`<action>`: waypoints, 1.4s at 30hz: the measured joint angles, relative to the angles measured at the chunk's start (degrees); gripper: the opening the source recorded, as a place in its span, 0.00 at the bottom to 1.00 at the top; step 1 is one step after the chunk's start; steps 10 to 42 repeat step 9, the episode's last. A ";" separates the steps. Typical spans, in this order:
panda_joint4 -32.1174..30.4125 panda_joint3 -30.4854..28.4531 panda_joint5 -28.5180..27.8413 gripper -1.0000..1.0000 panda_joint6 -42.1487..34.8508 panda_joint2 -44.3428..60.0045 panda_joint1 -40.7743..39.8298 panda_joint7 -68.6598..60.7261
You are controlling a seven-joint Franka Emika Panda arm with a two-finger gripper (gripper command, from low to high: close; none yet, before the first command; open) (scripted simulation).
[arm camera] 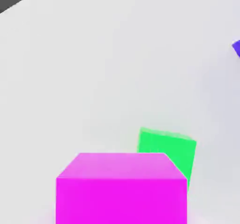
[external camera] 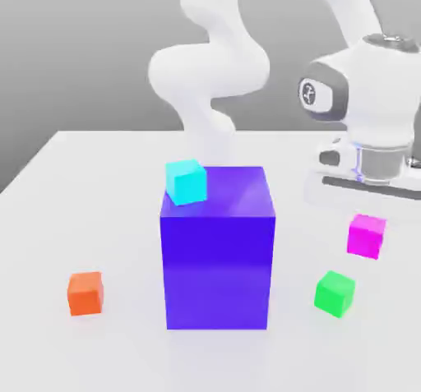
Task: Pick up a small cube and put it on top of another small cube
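Observation:
The small magenta cube (external camera: 366,237) hangs directly under my gripper (external camera: 367,214) at the exterior view's right, slightly above the table, and the gripper is shut on it. In the hand view this magenta cube (arm camera: 122,190) looms large and close. The small green cube (external camera: 335,292) rests on the table, a little nearer the front and toward the exterior view's left of the magenta one. Part of the green cube (arm camera: 168,148) peeks out from behind the magenta cube in the hand view.
A big blue-purple block (external camera: 217,251) stands mid-table with a cyan small cube (external camera: 186,181) on its top corner. An orange small cube (external camera: 85,292) lies at the exterior view's front left. The white table (external camera: 99,185) stretches around them.

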 joint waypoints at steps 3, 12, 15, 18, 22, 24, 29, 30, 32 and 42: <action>-0.05 -0.74 -4.32 0.00 4.49 4.98 -0.58 3.52; 0.13 -3.03 -9.01 1.00 9.33 10.36 1.00 6.92; 0.13 -3.03 -9.01 1.00 9.33 10.36 1.00 6.92; 0.13 -3.03 -9.01 1.00 9.33 10.36 1.00 6.92; 0.13 -3.03 -9.01 1.00 9.33 10.36 1.00 6.92; 0.13 -3.03 -9.01 1.00 9.33 10.36 1.00 6.92; 0.13 -3.03 -9.01 1.00 9.33 10.36 1.00 6.92; 0.13 -3.03 -9.01 1.00 9.33 10.36 1.00 6.92; 0.13 -3.03 -9.01 1.00 9.33 10.36 1.00 6.92; 0.13 -3.03 -9.01 1.00 9.33 10.36 1.00 6.92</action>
